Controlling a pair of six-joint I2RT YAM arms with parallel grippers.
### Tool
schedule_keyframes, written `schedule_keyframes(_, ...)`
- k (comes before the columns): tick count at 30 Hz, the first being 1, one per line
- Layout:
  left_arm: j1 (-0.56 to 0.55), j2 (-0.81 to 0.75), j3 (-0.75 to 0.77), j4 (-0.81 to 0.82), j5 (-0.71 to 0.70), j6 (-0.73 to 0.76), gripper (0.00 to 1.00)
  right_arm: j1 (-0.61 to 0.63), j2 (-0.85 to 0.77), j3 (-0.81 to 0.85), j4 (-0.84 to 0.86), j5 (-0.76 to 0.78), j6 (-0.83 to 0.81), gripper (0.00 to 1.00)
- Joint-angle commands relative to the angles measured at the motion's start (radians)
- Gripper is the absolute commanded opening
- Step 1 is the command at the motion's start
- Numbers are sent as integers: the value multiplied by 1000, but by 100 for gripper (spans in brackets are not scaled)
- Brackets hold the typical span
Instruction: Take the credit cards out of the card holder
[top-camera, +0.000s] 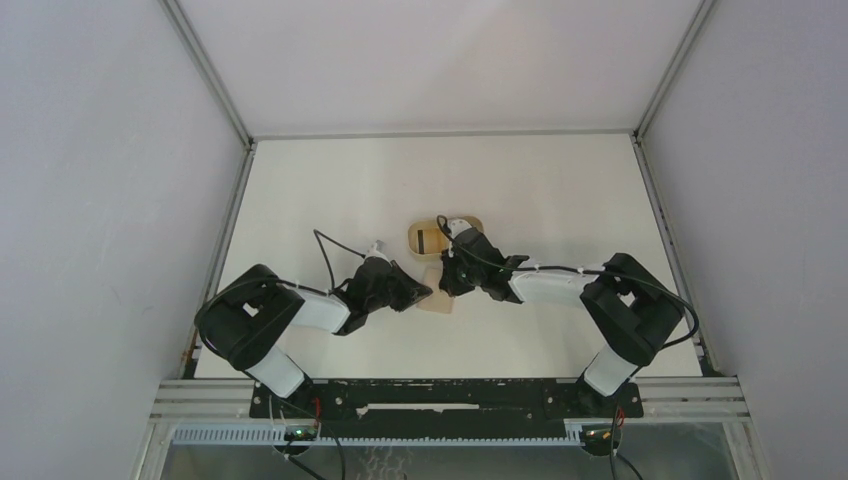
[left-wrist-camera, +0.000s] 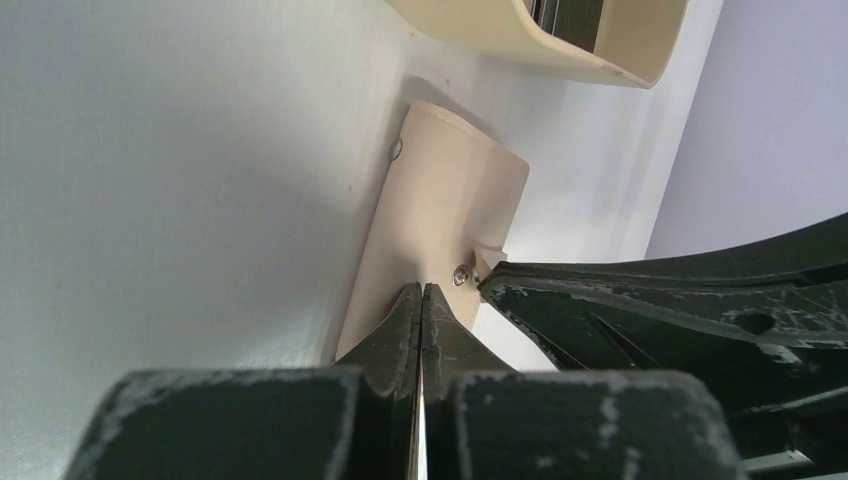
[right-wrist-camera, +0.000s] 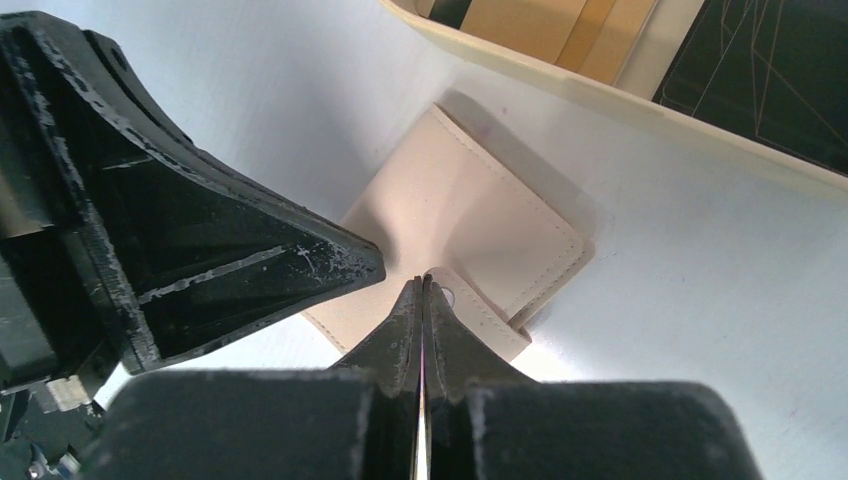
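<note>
The beige card holder (top-camera: 436, 300) lies folded flat on the white table between my two grippers. It also shows in the left wrist view (left-wrist-camera: 450, 200) and the right wrist view (right-wrist-camera: 470, 215). My left gripper (left-wrist-camera: 421, 290) is shut, its tips down on the holder's near edge beside a snap (left-wrist-camera: 459, 275). My right gripper (right-wrist-camera: 421, 283) is shut, its tips on the holder at the closing tab (right-wrist-camera: 485, 315). The tan-brown credit card with a dark stripe (right-wrist-camera: 525, 20) and the black credit card (right-wrist-camera: 770, 80) lie in the oval tray (right-wrist-camera: 560, 78) just beyond the holder.
The oval tan tray (top-camera: 416, 238) stands right behind the card holder, partly under the right wrist. The two grippers nearly touch; the left one's finger (right-wrist-camera: 200, 240) fills the left of the right wrist view. Metal rails edge the table at left, right and back.
</note>
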Motion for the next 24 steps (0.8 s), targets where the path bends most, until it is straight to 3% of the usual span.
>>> schedule_keyframes(1,10,23,13,-110,-50,51,0,-1,17,1,50,16,17,0)
schedule_keyframes(24,11,25,5,-117,-56,48,0,25,48,-54,73,7,45,0)
